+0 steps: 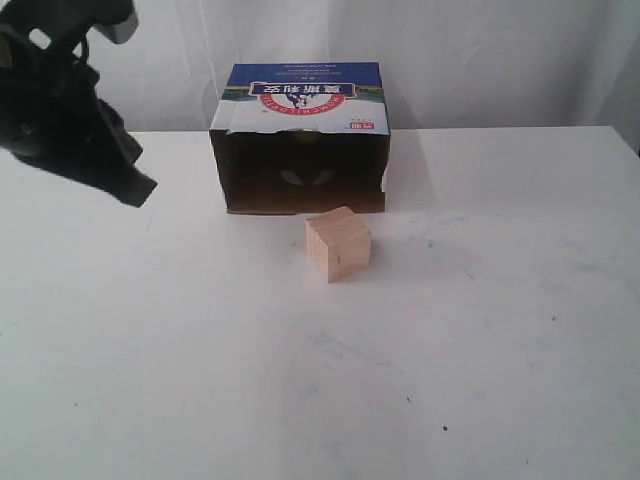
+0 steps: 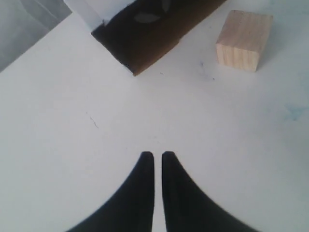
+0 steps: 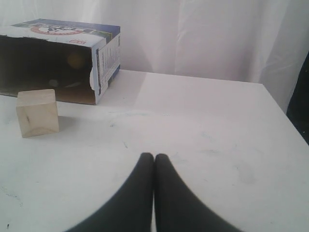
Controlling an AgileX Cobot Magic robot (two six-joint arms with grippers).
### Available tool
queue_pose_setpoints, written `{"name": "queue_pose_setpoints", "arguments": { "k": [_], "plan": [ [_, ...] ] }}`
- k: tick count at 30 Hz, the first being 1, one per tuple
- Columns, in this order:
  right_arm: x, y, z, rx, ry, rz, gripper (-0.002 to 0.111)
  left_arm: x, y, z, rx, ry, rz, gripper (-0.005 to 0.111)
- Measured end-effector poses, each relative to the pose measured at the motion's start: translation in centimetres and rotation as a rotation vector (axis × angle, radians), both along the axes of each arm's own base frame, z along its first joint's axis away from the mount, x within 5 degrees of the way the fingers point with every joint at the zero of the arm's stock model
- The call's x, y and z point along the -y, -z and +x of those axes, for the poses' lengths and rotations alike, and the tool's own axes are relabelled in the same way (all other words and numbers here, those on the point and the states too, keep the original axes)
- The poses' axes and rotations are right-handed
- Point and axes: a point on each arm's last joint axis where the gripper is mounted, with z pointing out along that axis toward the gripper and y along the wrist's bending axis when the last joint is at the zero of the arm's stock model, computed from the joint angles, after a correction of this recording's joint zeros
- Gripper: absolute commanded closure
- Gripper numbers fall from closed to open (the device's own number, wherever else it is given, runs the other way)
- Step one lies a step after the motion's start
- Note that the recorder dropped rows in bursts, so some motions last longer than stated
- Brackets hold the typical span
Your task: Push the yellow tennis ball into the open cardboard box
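Note:
The open cardboard box (image 1: pixel 300 92) lies on its side at the back of the white table, its dark mouth facing the front. Deep inside it, the right wrist view shows a dim round yellowish shape, the yellow tennis ball (image 3: pixel 75 59). In the exterior view the ball cannot be made out in the dark interior. My left gripper (image 2: pixel 158 154) hangs above the table left of the box (image 2: pixel 145 38), shut with only a thin slit between its fingers and holding nothing. My right gripper (image 3: pixel 154 155) is shut and empty, well above the table to the right of the box (image 3: pixel 106 58); the exterior view does not show it.
A pale wooden cube (image 1: pixel 339 243) stands just in front of the box mouth, a little to the right of its middle; both wrist views show the cube (image 2: pixel 244 40) (image 3: pixel 37 112). The black left arm (image 1: pixel 70 110) fills the upper left. A white curtain hangs behind the table.

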Motion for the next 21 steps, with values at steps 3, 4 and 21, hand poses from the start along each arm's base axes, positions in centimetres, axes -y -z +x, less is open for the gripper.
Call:
{"name": "queue_pose_setpoints", "arguments": {
  "k": [3, 4, 21],
  "plan": [
    [0.0, 0.0, 0.0, 0.0, 0.0, 0.0, 0.108, -0.7, 1.2, -2.7, -0.039, -0.019, -0.051, 0.094],
    [0.0, 0.0, 0.0, 0.0, 0.0, 0.0, 0.108, -0.9, 1.6, -3.6, -0.05, -0.024, -0.075, 0.094],
    [0.0, 0.0, 0.0, 0.0, 0.0, 0.0, 0.108, -2.8, 11.6, -14.2, 0.069, 0.092, -0.458, 0.094]
  ]
}}
